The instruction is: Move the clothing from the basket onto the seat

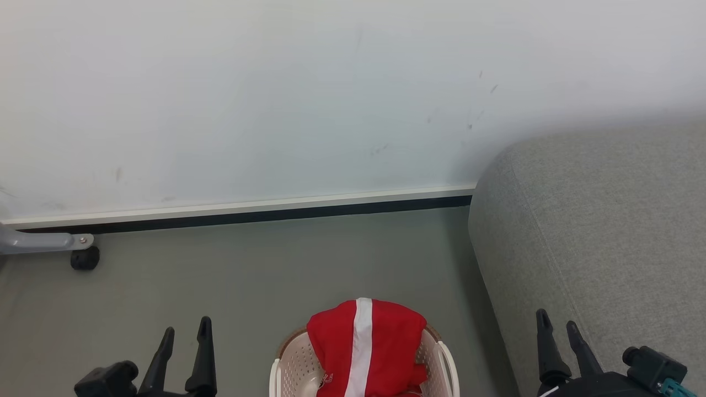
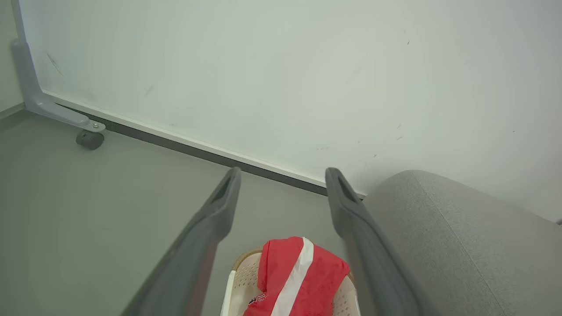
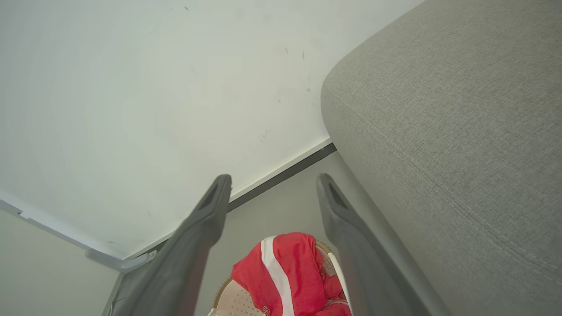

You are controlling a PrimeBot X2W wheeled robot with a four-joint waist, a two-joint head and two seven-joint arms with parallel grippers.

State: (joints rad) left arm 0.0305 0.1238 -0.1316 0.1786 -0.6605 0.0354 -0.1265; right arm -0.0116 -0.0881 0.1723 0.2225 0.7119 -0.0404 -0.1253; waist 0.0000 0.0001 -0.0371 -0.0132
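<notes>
The red clothing (image 1: pixel 364 344) lies heaped in the basket (image 1: pixel 298 366) at the bottom middle of the head view, a broad white stripe running down its middle, and it bulges above the basket's rim. A small white print near its lower edge is too small to read, and it may be one garment or several; the heap does not let me tell. The cream basket stands on the grey floor (image 1: pixel 276 264), near the grey sofa (image 1: pixel 595 231), whose rounded corner rises on the right with nothing lying on the part that shows. The left gripper (image 1: pixel 186 326) hangs at the lower left, apart from the basket, its two dark fingers spread wide and holding nothing. The right gripper (image 1: pixel 556 320) sits at the lower right in front of the sofa's side, its fingers likewise wide apart and empty. In each wrist view the clothing shows low between that arm's own two fingers, well short of the tips. Behind the floor stands a pale wall panel (image 1: pixel 276 99) with a dark strip along its foot, and at the far left a grey leg (image 1: pixel 44 241) ends in a black wheel (image 1: pixel 84 258)
</notes>
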